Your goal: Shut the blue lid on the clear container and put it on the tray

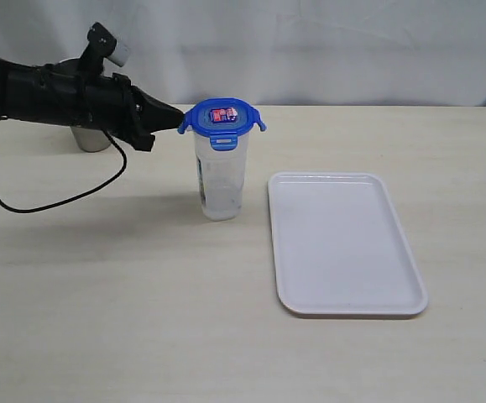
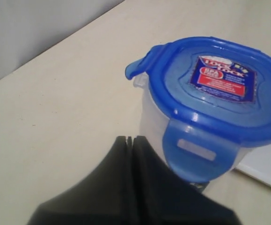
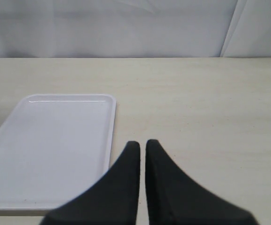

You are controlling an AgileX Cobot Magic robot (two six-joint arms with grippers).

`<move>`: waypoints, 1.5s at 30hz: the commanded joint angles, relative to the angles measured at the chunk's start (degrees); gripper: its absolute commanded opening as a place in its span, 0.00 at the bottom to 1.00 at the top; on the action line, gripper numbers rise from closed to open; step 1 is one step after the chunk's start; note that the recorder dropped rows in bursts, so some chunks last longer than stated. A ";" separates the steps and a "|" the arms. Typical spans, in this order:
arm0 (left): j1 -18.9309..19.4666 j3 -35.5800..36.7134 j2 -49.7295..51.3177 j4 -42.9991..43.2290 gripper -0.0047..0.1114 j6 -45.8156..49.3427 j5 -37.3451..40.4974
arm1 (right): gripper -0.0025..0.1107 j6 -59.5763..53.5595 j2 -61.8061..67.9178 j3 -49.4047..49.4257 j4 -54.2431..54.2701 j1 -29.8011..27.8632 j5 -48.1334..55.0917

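The blue lid (image 1: 222,117) sits on top of the clear container (image 1: 221,180), which stands upright on the table left of the white tray (image 1: 343,243). The lid's front tab hangs down; the side tabs stick out. My left gripper (image 1: 178,122) is shut and empty, its tip just left of the lid's rim. In the left wrist view the shut gripper (image 2: 130,139) points beside the container (image 2: 151,122), under the lid (image 2: 215,89). My right gripper (image 3: 142,143) is shut with a hairline gap, hovering by the tray's (image 3: 51,145) edge, out of the exterior view.
A steel cup (image 1: 91,137) stands at the back left, mostly hidden behind my left arm. A black cable (image 1: 75,197) loops down from that arm onto the table. A pale curtain closes off the far side.
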 commanded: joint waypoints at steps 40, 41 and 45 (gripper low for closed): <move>-0.19 -0.38 -0.57 7.15 0.04 -6.27 -1.55 | 0.06 -0.02 -0.23 0.21 0.01 -0.35 -0.45; -0.19 -0.38 -0.57 7.15 0.04 -6.27 -2.01 | 0.06 -0.02 -0.23 0.21 0.01 -0.35 -0.45; -0.19 -0.38 -0.57 7.52 0.04 -6.56 -4.76 | 0.06 -0.02 -0.23 0.21 0.01 -0.35 -0.45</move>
